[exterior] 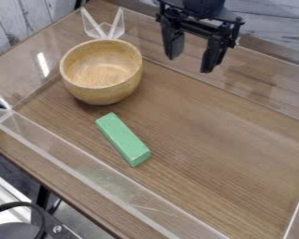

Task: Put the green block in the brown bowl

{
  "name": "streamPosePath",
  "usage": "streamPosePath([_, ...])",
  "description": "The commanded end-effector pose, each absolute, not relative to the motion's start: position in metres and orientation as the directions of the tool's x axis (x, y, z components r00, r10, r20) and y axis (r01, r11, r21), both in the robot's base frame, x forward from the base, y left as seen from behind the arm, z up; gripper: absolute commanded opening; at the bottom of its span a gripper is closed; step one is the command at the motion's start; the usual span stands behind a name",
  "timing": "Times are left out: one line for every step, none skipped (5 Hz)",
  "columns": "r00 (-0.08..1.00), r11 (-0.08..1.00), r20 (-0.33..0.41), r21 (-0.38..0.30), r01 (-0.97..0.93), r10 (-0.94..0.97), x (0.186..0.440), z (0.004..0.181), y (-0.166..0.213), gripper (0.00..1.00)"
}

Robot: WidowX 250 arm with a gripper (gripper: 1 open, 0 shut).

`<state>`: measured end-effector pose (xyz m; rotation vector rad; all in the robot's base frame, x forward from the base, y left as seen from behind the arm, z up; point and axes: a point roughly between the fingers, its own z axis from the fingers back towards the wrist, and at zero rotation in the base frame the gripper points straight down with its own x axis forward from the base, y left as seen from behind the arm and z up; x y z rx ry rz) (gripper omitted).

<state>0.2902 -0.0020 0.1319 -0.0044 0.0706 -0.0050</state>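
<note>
The green block lies flat on the wooden table, a little in front of centre, angled with its long side running from upper left to lower right. Behind it and to the left stands the brown bowl, upright and with nothing inside. My gripper hangs in the air at the back of the table, to the right of the bowl and well beyond the block. Its two dark fingers point down and stand wide apart, open, with nothing between them.
Clear acrylic walls run around the table's edges, with a clear panel along the front and left. A folded clear piece stands just behind the bowl. Bare wood stretches to the right of the block.
</note>
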Motion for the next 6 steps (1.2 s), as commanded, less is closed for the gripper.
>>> streamPosePath([0.995,1.0,-0.093,0.0,-0.02,0.02,0.283,0.125,0.002,1.0])
streamPosePath([0.985,0.99,-0.098,0.0,-0.14,0.14,0.263,0.118,0.012,1.0])
streamPosePath([0.973,0.976,-0.089,0.0,-0.216,0.215,0.245,0.113,0.028,1.0])
streamPosePath([0.937,0.941,-0.087,-0.002,-0.339,0.337,0.232,0.108,0.046,1.0])
streamPosePath([0.868,0.871,-0.085,-0.011,-0.492,0.489,0.219,0.101,0.061,1.0])
streamPosePath([0.77,0.772,-0.085,-0.018,-0.635,0.632,0.21,0.091,0.067,1.0])
